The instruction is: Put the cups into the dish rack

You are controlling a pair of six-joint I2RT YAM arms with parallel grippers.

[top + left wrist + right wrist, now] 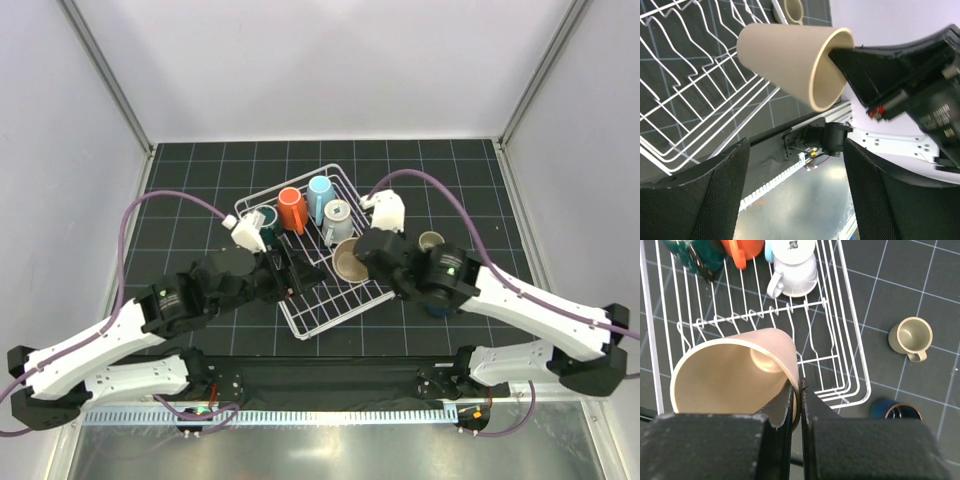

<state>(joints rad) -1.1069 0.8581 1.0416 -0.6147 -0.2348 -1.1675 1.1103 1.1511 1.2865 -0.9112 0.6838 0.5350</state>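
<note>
The dish rack (856, 325) sits mid-tabletop (920, 285); open gridded mat lies beyond its right rim; there an olive-beige cup (910, 336) stands upright, and a navy cup (896, 410) shows partly near the rack's near corner; white walls enclose the cell; the right end effector (800, 390) is clenched on the wall of the beige tumbler (730, 370), one finger inside, holding it tilted over the rack's near end; the left end effector (795, 145) is released, fingers spread wide, empty, near the tumbler.

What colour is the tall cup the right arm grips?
Beige; the tumbler shows best in the right wrist view.
</note>
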